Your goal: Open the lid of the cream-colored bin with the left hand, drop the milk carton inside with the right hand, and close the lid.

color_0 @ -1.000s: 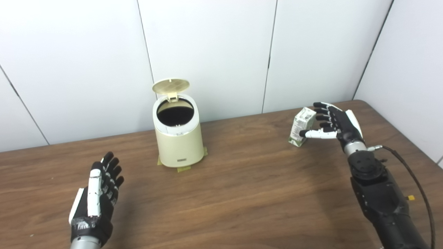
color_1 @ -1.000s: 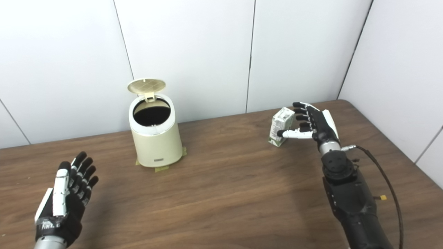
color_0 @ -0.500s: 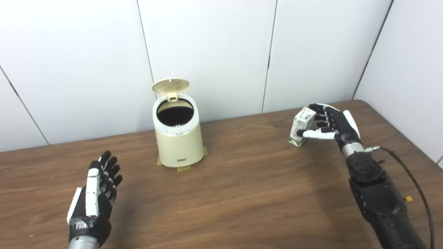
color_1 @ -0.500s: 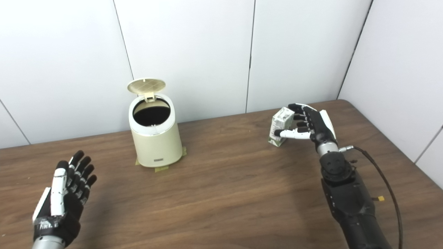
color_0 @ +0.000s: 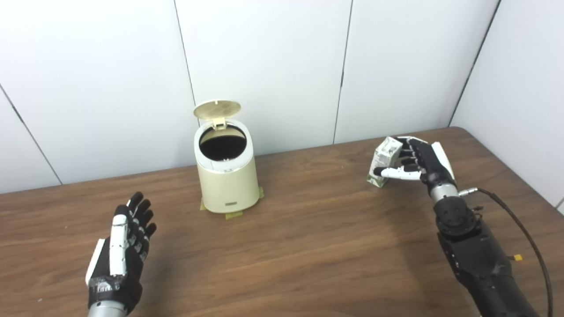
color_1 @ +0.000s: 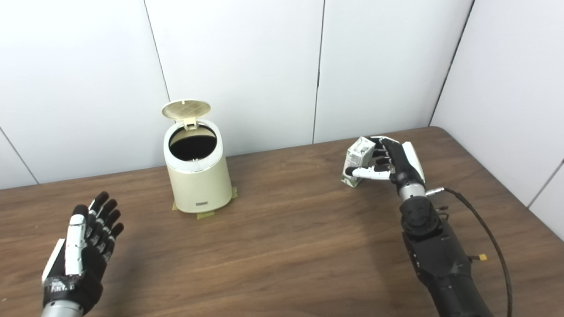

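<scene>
Right hand [color_0: 423, 160] closing onto milk carton [color_0: 382, 161]; bin [color_0: 227, 176] open, interior dark.

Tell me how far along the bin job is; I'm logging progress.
Done: the lid of the cream bin stands open, and the left hand waits open over the table. In hand: the right hand is closing around the milk carton, which looks not yet lifted. Left: carry the carton over, drop it in, close the lid.
</scene>
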`<act>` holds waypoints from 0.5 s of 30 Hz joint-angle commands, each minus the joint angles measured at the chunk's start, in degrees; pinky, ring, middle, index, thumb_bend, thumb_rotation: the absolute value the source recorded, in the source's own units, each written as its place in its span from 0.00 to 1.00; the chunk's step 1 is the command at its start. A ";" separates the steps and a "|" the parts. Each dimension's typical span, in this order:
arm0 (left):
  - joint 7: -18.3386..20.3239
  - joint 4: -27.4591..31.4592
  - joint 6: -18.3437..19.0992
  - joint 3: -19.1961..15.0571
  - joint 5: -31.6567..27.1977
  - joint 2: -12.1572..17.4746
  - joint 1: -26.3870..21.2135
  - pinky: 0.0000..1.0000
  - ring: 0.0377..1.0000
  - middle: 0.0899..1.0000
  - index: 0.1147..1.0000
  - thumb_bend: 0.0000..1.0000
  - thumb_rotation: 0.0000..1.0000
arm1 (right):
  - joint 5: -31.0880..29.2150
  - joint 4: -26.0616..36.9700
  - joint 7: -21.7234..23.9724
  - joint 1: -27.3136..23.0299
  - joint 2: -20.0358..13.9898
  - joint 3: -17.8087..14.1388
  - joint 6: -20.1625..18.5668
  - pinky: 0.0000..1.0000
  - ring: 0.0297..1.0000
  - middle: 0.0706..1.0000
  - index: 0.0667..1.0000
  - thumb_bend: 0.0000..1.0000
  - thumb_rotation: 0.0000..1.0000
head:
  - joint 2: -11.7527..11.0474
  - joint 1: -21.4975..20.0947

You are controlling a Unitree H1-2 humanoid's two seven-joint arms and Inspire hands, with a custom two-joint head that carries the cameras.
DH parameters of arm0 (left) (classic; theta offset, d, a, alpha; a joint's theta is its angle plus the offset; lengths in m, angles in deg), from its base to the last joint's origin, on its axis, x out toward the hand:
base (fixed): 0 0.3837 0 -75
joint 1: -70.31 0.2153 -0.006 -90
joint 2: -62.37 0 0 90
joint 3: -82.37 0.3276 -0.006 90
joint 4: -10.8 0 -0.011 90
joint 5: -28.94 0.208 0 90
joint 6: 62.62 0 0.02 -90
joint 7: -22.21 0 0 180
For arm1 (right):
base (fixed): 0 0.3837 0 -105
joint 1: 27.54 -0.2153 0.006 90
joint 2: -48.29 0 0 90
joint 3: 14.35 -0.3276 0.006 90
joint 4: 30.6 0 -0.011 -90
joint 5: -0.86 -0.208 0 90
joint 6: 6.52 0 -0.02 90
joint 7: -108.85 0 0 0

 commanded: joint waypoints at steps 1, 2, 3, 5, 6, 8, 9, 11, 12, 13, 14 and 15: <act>0.48 1.85 -0.88 0.36 0.08 0.34 -1.29 1.00 1.00 0.98 0.99 0.46 0.98 | 1.60 1.20 -5.00 -2.45 0.30 -1.10 3.55 0.43 0.46 0.46 0.46 0.55 0.04 | 0.00 0.01; 0.68 1.74 -1.11 0.46 0.11 0.46 -1.30 1.00 1.00 0.98 0.99 0.45 0.98 | 1.99 0.81 -6.27 -2.50 0.47 -1.25 4.42 0.37 0.41 0.43 0.46 0.54 0.02 | 0.02 -0.10; 0.83 1.64 -1.33 0.55 0.14 0.54 -1.31 1.00 1.00 0.98 0.99 0.45 0.98 | 2.35 0.55 -7.14 -2.52 0.53 -1.27 4.98 0.35 0.38 0.41 0.47 0.53 0.01 | 0.02 -0.10; 0.94 1.50 -1.62 0.65 0.17 0.54 -1.36 1.00 1.00 0.98 0.99 0.45 0.98 | 3.10 0.21 -8.22 -2.47 0.44 -1.04 5.29 0.32 0.36 0.40 0.47 0.53 0.00 | 0.03 -0.11; 0.97 1.45 -1.66 0.64 0.08 0.50 -1.40 1.00 1.00 0.98 0.99 0.46 0.97 | 3.73 -0.02 -8.81 -2.43 0.32 -0.82 5.46 0.31 0.35 0.40 0.47 0.53 0.00 | 0.05 -0.09; 1.15 1.34 -1.83 0.71 0.03 0.59 -1.42 1.00 1.00 0.98 0.98 0.46 0.96 | 4.41 -0.28 -9.55 -2.33 0.26 -0.75 5.82 0.29 0.33 0.39 0.48 0.53 0.00 | 0.05 -0.09; 1.21 1.32 -1.88 0.76 0.09 0.63 -1.41 1.00 1.00 0.98 0.98 0.46 0.96 | 4.42 -0.25 -9.86 -2.27 0.38 -0.90 5.93 0.29 0.33 0.39 0.48 0.53 0.00 | 0.05 -0.09; 1.29 1.37 -1.85 0.86 0.10 0.69 -1.39 1.00 1.00 0.98 0.99 0.47 0.96 | 4.11 0.00 -10.78 -2.11 0.87 -1.36 6.11 0.30 0.34 0.40 0.48 0.53 0.00 | 0.05 -0.09; 1.35 1.39 -1.82 0.87 0.00 0.70 -1.39 1.00 1.00 0.98 0.99 0.47 0.96 | 4.23 0.07 -11.38 -2.05 1.04 -1.41 6.27 0.31 0.35 0.41 0.47 0.53 0.00 | 0.03 -0.15; 1.36 1.40 -1.81 0.85 -0.07 0.69 -1.38 1.00 1.00 0.98 0.99 0.47 0.96 | 4.46 0.09 -12.09 -1.98 1.19 -1.39 6.63 0.31 0.35 0.41 0.47 0.53 0.00 | 0.03 -0.15; 1.32 1.50 -1.72 0.82 -0.13 0.64 -1.32 1.00 1.00 0.98 0.99 0.47 0.96 | 4.62 0.37 -12.67 -1.88 1.38 -1.38 6.72 0.31 0.35 0.43 0.47 0.52 0.00 | 0.13 -0.13; 1.27 1.57 -1.66 0.80 -0.16 0.61 -1.28 1.00 1.00 0.98 0.99 0.47 0.96 | 4.65 0.57 -13.05 -1.82 1.49 -1.33 6.75 0.32 0.35 0.44 0.48 0.52 0.00 | 0.13 -0.13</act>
